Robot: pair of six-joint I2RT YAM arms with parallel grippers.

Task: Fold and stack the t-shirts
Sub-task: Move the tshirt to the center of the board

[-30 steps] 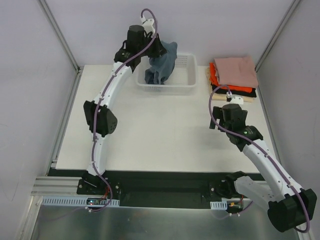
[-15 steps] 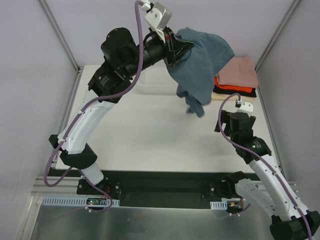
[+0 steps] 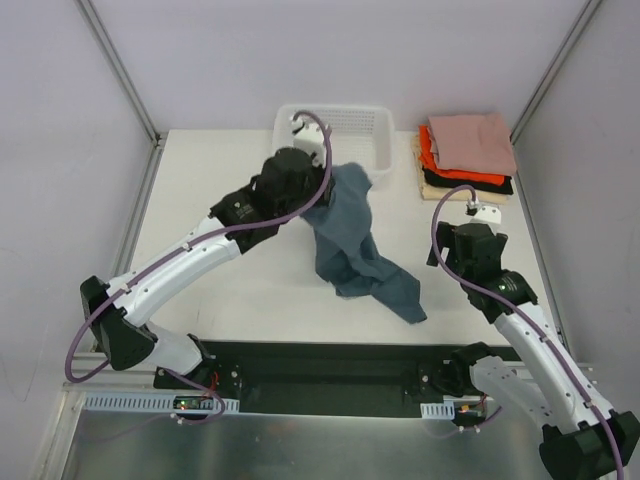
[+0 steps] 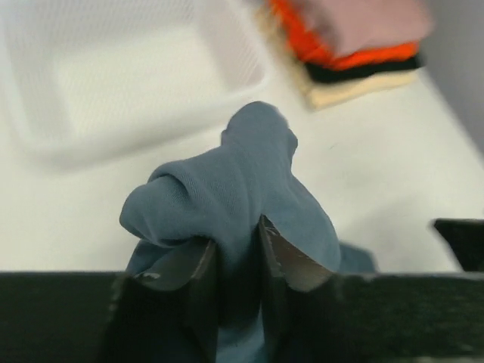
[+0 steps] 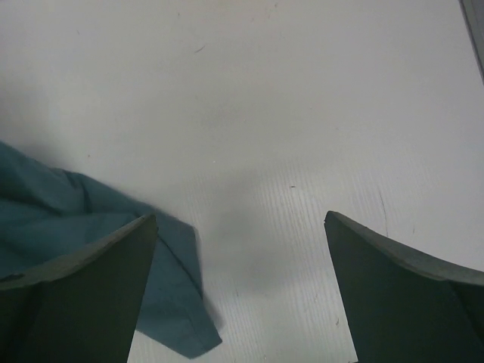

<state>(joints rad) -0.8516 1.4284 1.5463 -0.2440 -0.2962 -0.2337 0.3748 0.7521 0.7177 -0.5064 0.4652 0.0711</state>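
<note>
Left pincer (image 4: 238, 234): clamped on a bunched fold of the slate blue-grey shirt (image 4: 242, 174); the two dark fingers press the cloth from both sides.
Cloth at the grip: soft, matte knit that swells above the fingers into a rounded lump with smooth, deep creases.
Shirt on the table: from the grip, just near of the basket, the slate blue-grey shirt (image 3: 350, 240) trails near and right across the middle of the table as a long crumpled band. It ends in a flat pointed corner close to the right arm.
Right pincer (image 5: 240, 219): fingers wide apart with nothing between them, hanging over bare table; they are dark, wedge-shaped and smooth.
Shirt by the right pincer: a wrinkled corner of the slate blue-grey shirt (image 5: 45, 212) lies flat on the table beside the finger on the left of the wrist view.
Basket (image 3: 380, 150): white plastic mesh, rectangular with rounded corners, at the far middle of the table. The shirt's far edge lies just beside its near wall; whether they touch I cannot tell.
Stack: four flat folded tees in the far right corner, well apart from the blue-grey one. Dusty-pink shirt (image 3: 475, 140) on top, then orange-red shirt (image 3: 430, 150), black shirt (image 3: 470, 185), and cream shirt (image 3: 430, 178) at the bottom.
Table (image 3: 250, 290): white and matte, with fine faint ribbing in the right wrist view.
</note>
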